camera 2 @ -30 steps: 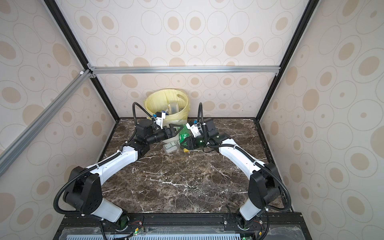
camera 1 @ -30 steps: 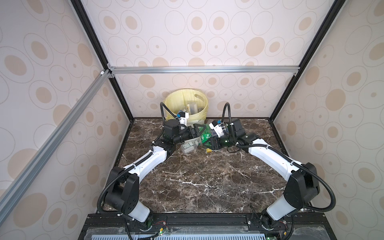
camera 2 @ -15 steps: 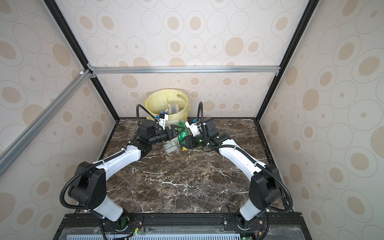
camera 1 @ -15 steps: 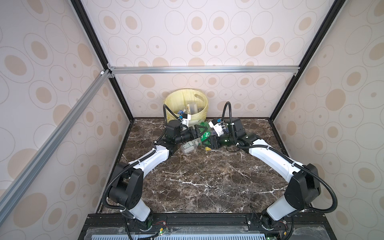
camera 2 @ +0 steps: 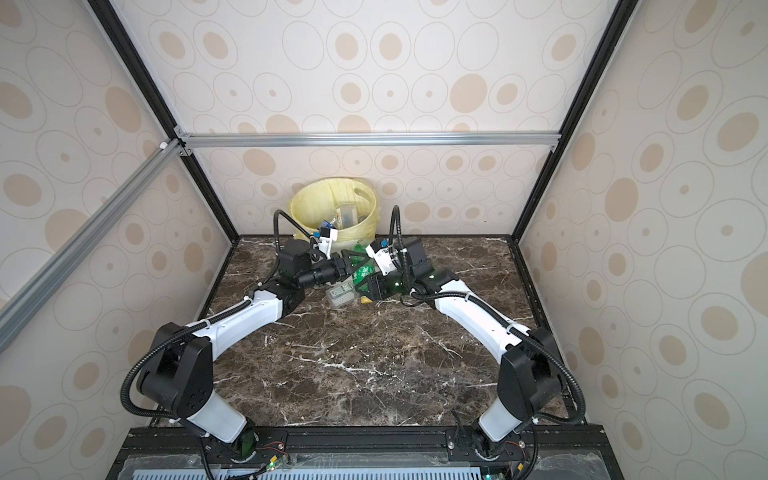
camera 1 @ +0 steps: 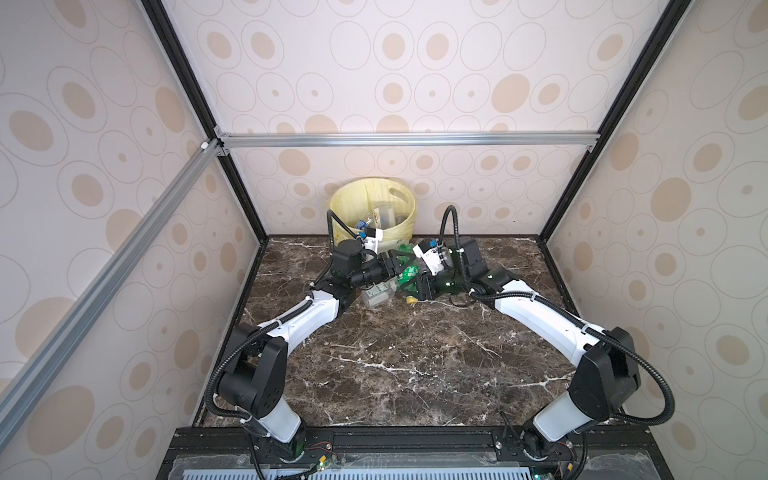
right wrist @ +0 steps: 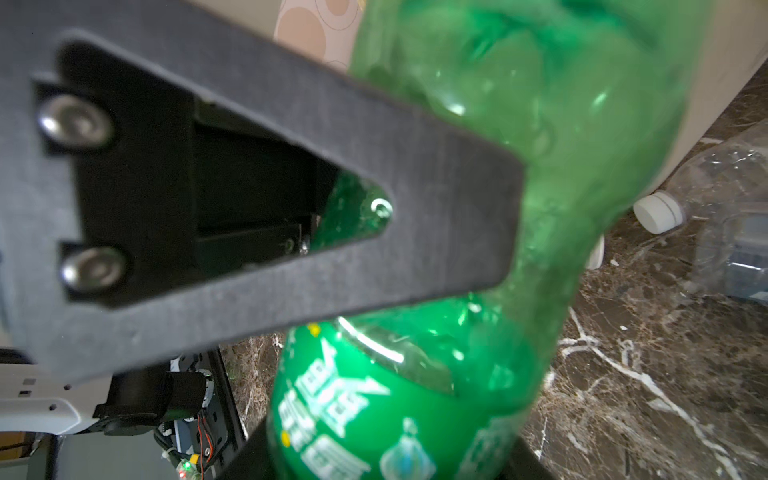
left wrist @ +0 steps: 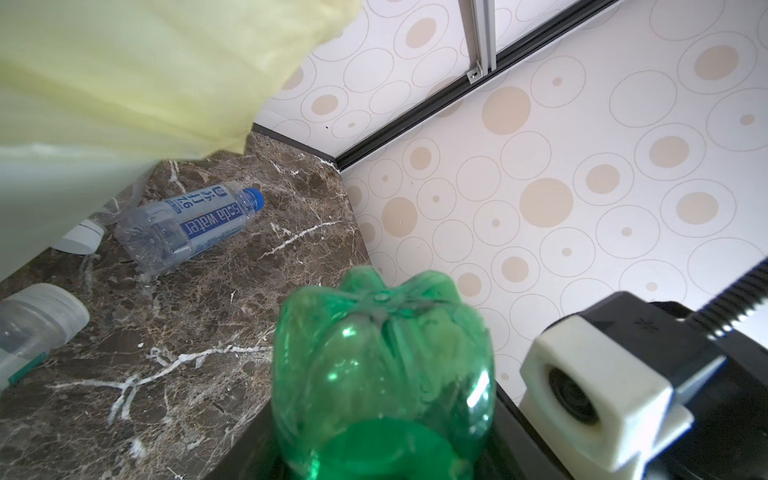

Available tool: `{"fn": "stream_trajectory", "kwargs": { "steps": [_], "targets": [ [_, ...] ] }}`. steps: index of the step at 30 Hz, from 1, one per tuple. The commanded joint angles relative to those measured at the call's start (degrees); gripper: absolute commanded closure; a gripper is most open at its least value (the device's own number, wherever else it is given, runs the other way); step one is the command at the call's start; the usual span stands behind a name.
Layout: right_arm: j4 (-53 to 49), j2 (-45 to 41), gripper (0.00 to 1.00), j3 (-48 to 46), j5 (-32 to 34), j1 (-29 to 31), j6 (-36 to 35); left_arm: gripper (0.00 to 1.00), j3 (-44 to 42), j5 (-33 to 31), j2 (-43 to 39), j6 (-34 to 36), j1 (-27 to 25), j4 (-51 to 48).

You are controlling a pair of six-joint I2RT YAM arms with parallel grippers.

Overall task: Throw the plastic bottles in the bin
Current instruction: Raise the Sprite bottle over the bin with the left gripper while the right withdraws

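Note:
A green bottle (camera 1: 409, 272) hangs just above the table in front of the bin (camera 1: 411, 208), held from both sides. My right gripper (camera 1: 420, 283) is shut on its labelled part (right wrist: 353, 407). My left gripper (camera 1: 400, 264) is shut on the end towards the bin, and its black finger (right wrist: 291, 208) lies across the dented body. In the left wrist view the bottle's base (left wrist: 382, 357) fills the space between the jaws. The bin (camera 2: 299, 203), lined with a yellow bag, has some clear bottles (camera 1: 386, 214) inside.
A clear bottle (camera 1: 377, 293) lies on the marble under the grippers; the yellow cap (camera 1: 411, 300) beside it is on the green bottle. By the bin's foot lie a blue-labelled bottle (left wrist: 191, 226), a white-capped bottle (right wrist: 731, 232) and another clear bottle (left wrist: 33, 328). Walls enclose three sides.
The left gripper has moved right onto the green bottle and its jaws have narrowed around it. The right arm has moved slightly left with the bottle.

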Motion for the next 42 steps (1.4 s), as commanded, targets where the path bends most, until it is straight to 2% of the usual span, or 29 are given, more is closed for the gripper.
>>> {"fn": "stream_trajectory", "kwargs": {
  "steps": [1, 8, 13, 19, 26, 29, 38, 42],
  "targets": [
    [0.7, -0.8, 0.42, -0.1, -1.0, 0.5, -0.9, 0.45, 0.6, 0.6, 0.0, 1.2, 0.4, 0.9],
    [0.1, -1.6, 0.29, 0.0, 0.6, 0.5, -1.5, 0.47, 0.5, -1.0, -1.1, 1.7, 0.6, 0.0],
    [-1.3, -3.3, 0.20, -0.2, 2.3, 0.6, -3.1, 0.48, 1.8, -5.7, -3.8, 4.4, 2.5, -5.8],
    [0.2, -6.2, 0.00, -0.9, 6.1, 0.5, -3.0, 0.48, 5.9, -11.4, -8.1, 11.2, 4.7, -16.2],
    [2.0, -6.8, 0.00, 2.4, 15.3, 0.5, -1.6, 0.48, 15.0, -23.7, -11.0, 21.4, 6.9, -25.4],
    [1.7, -5.3, 0.00, 5.7, 18.0, 0.5, -1.0, 0.48, 20.6, -26.6, -9.9, 25.6, 8.1, -27.7],
    [2.9, -1.8, 0.00, 11.9, 19.1, 0.5, 1.3, 0.49, 39.7, -35.5, -4.1, 34.9, 9.9, -30.5],
    [2.8, -1.2, 0.00, 13.2, 18.9, 0.5, 1.3, 0.49, 45.1, -38.3, -3.0, 38.0, 10.0, -28.5]
  ]
}}
